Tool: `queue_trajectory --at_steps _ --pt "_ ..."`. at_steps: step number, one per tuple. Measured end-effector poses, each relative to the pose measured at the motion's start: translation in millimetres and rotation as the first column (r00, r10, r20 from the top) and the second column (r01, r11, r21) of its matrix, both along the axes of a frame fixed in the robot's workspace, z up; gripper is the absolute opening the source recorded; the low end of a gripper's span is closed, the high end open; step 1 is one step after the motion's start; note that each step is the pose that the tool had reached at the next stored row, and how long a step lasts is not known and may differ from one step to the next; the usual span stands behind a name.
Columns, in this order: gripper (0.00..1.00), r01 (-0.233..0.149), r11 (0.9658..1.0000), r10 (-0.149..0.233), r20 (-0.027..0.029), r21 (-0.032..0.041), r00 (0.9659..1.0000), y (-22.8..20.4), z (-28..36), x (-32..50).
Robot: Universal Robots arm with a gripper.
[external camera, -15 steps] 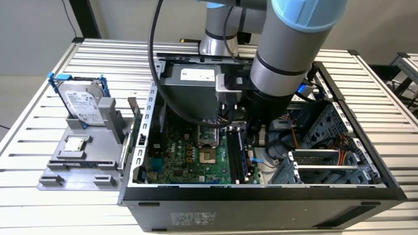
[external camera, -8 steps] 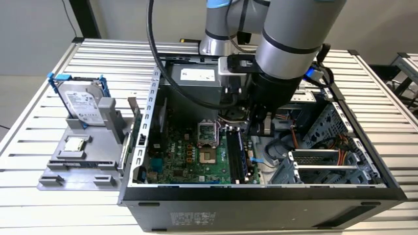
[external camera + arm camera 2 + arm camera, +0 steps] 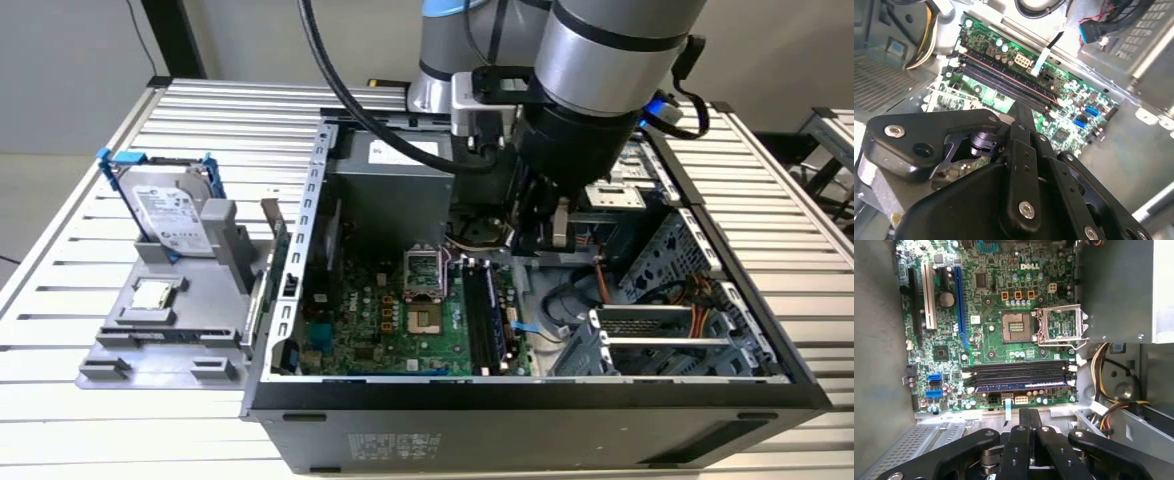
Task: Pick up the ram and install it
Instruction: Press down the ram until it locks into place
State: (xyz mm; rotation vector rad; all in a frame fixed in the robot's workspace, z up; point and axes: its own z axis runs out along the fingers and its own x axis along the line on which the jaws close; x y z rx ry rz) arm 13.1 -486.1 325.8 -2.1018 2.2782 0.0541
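One ram (image 3: 1021, 386) seated among four motherboard slots (image 3: 1021, 371), pincer (image 3: 1029, 427) pressed together, empty above it

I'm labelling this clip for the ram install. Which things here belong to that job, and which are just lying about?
Belongs to the job:
ram, in the memory slot nearest the board edge
memory slots
gripper, above the slots

Just lying about:
hard drive
processor chip
grey fixture tray
open CPU socket
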Motion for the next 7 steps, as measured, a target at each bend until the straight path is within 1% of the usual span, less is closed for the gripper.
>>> queue_trajectory --at_steps 7 --pt "0.00 0.000 1.0000 0.000 0.0000 0.0001 1.0000 0.0 0.7 0.0"
